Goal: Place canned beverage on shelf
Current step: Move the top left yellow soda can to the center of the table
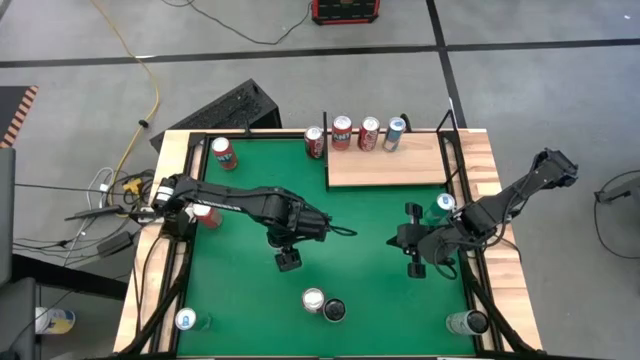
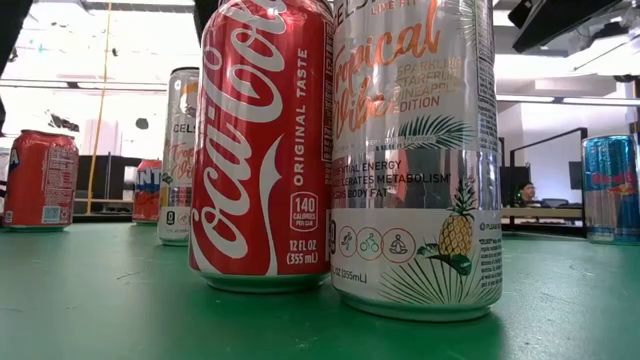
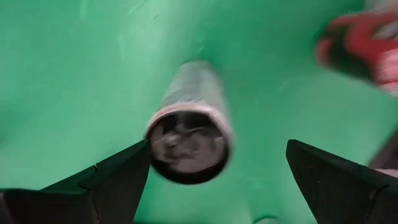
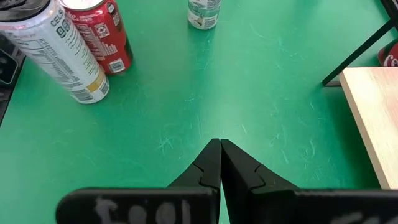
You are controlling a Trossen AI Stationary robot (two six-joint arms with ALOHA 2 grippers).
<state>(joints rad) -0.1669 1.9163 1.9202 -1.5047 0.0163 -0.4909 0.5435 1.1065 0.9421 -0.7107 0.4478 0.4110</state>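
Observation:
A silver tall can [image 1: 334, 311] and a red cola can [image 1: 314, 300] stand upright side by side near the table's front edge; in the low view they are the silver can [image 2: 415, 150] and the cola can [image 2: 265, 140]. My left gripper [image 1: 288, 261] hangs open above the green table, pointing down, a little to the far left of them. In its wrist view a dark-topped silver can [image 3: 188, 146] shows blurred below, between the open left gripper [image 3: 217, 144]'s fingers and apart from them. My right gripper [image 1: 413, 264] is shut and holds nothing; it is the right gripper [image 4: 219, 144] over bare green. The shelf [image 1: 385, 170] lies at the far right.
Several cans [image 1: 369, 133] stand in a row along the shelf's far edge, with a red one [image 1: 314, 142] just left of it. Other cans stand at the far left [image 1: 223, 153], near left corner [image 1: 186, 320], near right corner [image 1: 467, 322] and right edge [image 1: 445, 203].

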